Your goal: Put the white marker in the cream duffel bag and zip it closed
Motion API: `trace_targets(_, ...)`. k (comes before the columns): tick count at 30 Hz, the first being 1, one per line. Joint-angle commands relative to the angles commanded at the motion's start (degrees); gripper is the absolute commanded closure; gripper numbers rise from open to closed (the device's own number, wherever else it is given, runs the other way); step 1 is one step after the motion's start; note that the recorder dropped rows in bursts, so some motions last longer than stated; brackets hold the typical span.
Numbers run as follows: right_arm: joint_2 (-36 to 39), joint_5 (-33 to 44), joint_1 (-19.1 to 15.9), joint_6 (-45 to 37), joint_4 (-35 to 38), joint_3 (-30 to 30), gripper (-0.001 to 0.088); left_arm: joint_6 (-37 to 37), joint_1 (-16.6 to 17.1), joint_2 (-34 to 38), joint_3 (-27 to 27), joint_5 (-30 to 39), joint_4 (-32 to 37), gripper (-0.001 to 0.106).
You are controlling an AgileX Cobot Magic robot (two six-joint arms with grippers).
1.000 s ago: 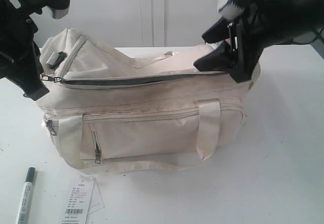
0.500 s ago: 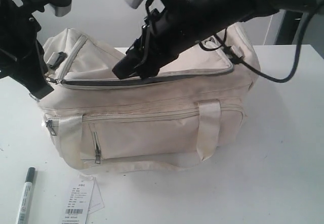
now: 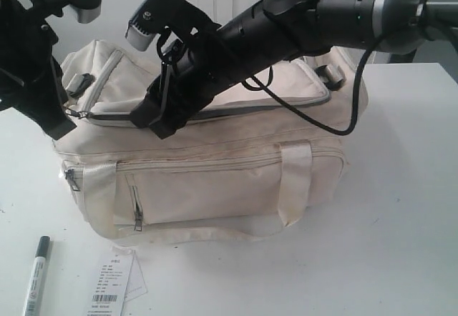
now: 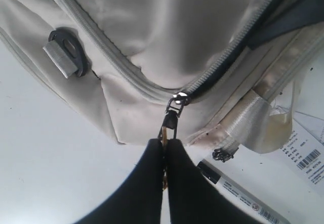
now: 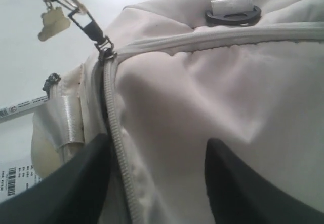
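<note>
Tabletop [image 3: 401, 223]; left jaws on zipper pull [image 4: 171, 119]

The exterior view stands off the table [image 3: 401, 223], a little above it, and faces the long pocket side of the bag [image 3: 215, 187], with a wall behind. Both arms enter from the top. The left wrist view sits close over one end of the bag, looking down past the left gripper [image 4: 165, 142] at the zipper pull [image 4: 172, 116]. The right wrist view skims the bag's top, very near, facing along the zipper to that same pull. All three take in the marker [image 3: 36, 277] and the tag [image 3: 113, 284].
</note>
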Motion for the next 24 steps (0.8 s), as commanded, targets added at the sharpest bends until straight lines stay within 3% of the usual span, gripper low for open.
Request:
trace_targets(10, 0.89, 1.16, 0.00, 0.00, 0.00, 0.00, 0.0463, 0.00, 0.00, 0.00, 0.00, 0.00, 0.00, 0.105)
trace_targets(11, 0.89, 1.02, 0.00, 0.00, 0.00, 0.00, 0.0499, 0.00, 0.00, 0.00, 0.00, 0.00, 0.00, 0.105)
trace_targets(14, 0.89, 1.38, 0.00, 0.11, -0.60, 0.00, 0.0866, 0.00, 0.00, 0.00, 0.00, 0.00, 0.00, 0.105)
trace_targets(24, 0.66, 1.59, 0.00, 3.15, -0.61, 0.00, 0.0868, -0.28, 0.00, 0.00, 0.00, -1.23, 1.37, 0.105)
